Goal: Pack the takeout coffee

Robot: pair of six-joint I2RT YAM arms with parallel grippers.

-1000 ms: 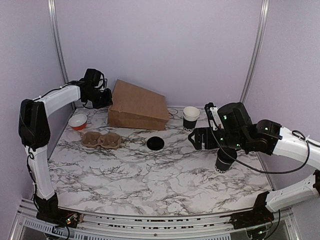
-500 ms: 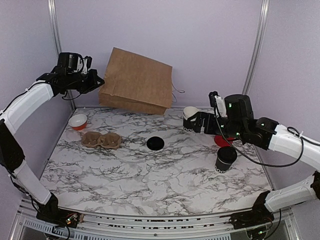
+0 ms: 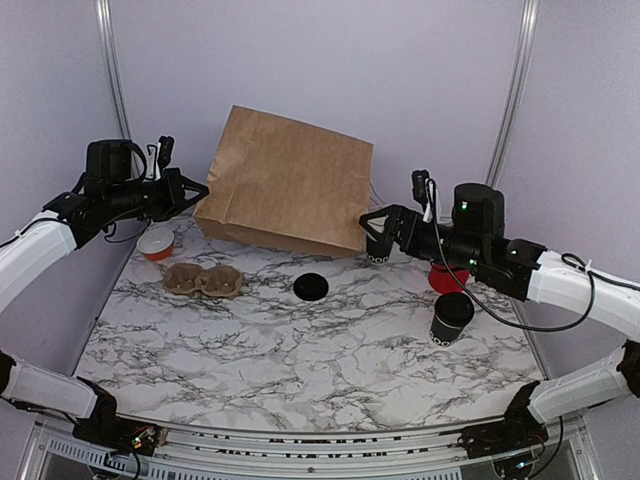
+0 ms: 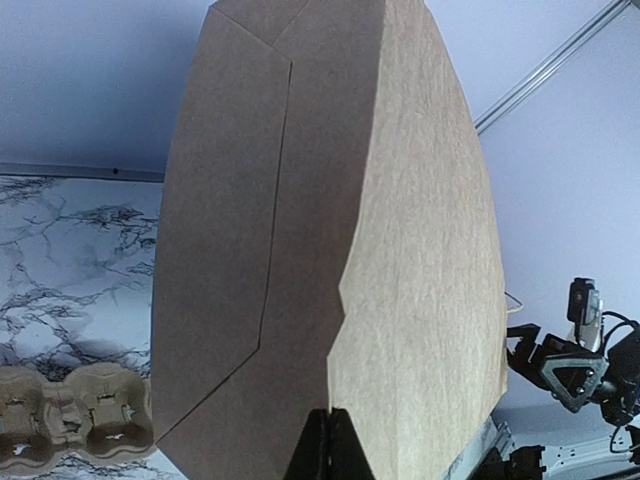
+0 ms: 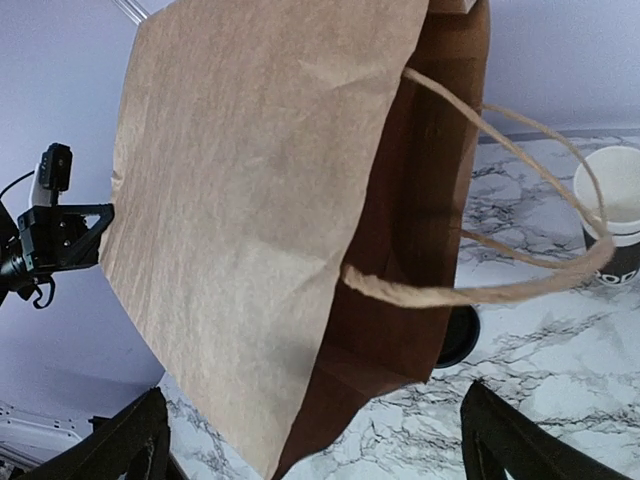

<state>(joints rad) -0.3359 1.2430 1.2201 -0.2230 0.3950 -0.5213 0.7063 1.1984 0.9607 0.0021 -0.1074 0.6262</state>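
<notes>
Top external: bag (image 3: pixel 285 180) aloft, upper middle.
Left end effector (image 3: pixel 200 187): clenched on bag's edge (thin pinch), may slip.
Right end effector (image 3: pixel 376 235): released near handle (image 5: pixel 450 293), could snag.

No word, brand or number can be read anywhere. The single black cup (image 3: pixel 452 320), at about four o'clock on the surface (image 3: pixel 300 370), has faint white print on its side, too small to make out. In the right wrist view the stack of white and black cups (image 5: pixel 615 262) at three o'clock shows white ring-like marks, cut off by the frame edge and illegible. The brown paper bag (image 3: pixel 288 180) shows only bare paper
</notes>
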